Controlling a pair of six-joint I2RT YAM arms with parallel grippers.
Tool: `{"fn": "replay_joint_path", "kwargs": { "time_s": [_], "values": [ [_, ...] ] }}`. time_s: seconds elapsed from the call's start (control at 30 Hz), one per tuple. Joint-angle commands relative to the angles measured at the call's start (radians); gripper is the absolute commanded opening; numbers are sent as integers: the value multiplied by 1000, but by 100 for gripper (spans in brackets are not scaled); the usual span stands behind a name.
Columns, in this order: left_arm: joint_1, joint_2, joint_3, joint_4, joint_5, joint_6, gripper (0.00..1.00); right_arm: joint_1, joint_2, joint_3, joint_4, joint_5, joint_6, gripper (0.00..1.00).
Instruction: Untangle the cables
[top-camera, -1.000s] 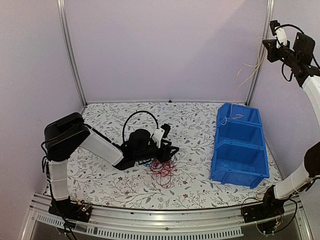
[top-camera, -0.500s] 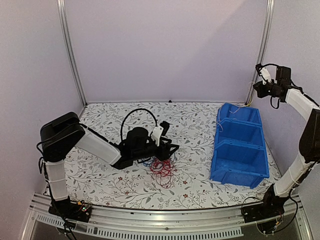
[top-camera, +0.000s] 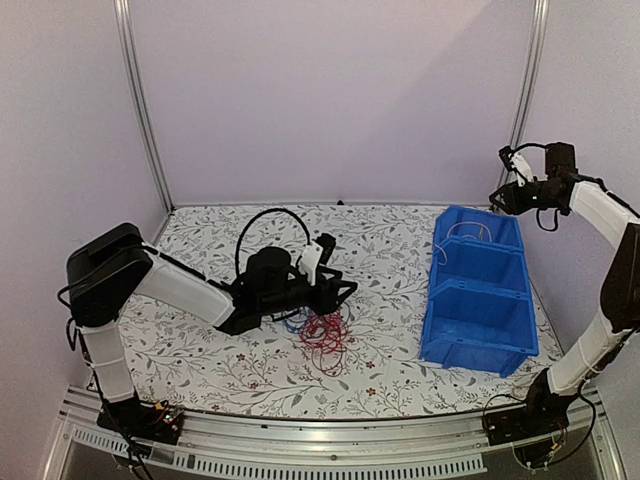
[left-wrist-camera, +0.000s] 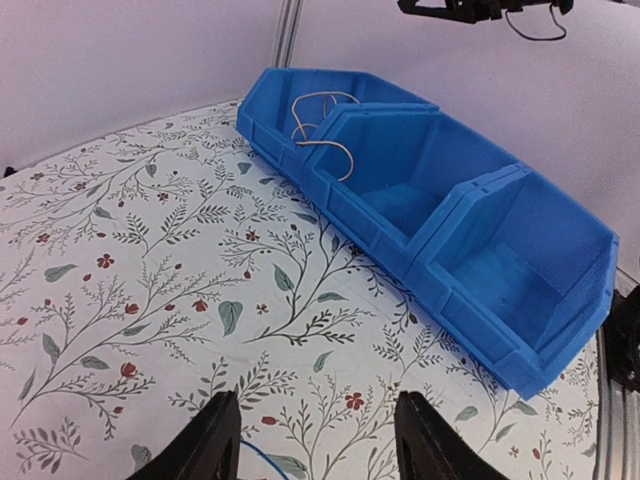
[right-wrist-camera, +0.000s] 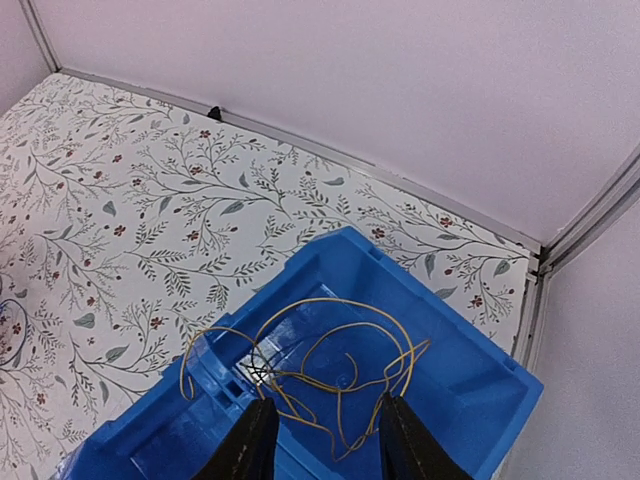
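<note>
The cables (top-camera: 322, 335) lie as a loose, mostly red clump on the flowered table, with a blue strand (left-wrist-camera: 262, 462) at the clump's left. My left gripper (top-camera: 335, 290) hovers low just behind the clump, open and empty; in its wrist view the left gripper (left-wrist-camera: 315, 440) frames tabletop and a bit of blue strand. My right gripper (top-camera: 503, 192) hangs open above the far compartment of the blue bin (top-camera: 475, 355). A thin yellow wire (right-wrist-camera: 320, 360) lies coiled in that compartment, below the right gripper (right-wrist-camera: 325, 440), with one loop over the bin's rim.
The blue bin (left-wrist-camera: 480, 320) has three compartments and stands at the table's right side, near the corner post (top-camera: 520, 100). A thick black arm cable (top-camera: 270, 218) arches over the left wrist. Walls close off the back and sides.
My right arm came down from high at the right wall to just above the far compartment. Its jaws opened, and the yellow wire that dangled from it now lies in the bin.
</note>
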Motion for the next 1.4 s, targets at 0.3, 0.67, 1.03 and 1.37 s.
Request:
{"fn": "replay_joint_path", "kwargs": {
  "time_s": [0.3,0.67,1.03,1.37],
  "values": [
    [-11,-132,-87,-18,-24,-53,52,207,55,-162,-50,43,-66,27],
    [-15,-119,-89,-11,-23,-60,52,249,150,-156,-65,96,3,34],
    [-19,-109,-92,0,-18,-71,52,305,233,-141,-25,131,47,33],
    [-22,-109,-89,-5,-18,-73,52,312,186,-100,14,96,114,9]
  ]
}}
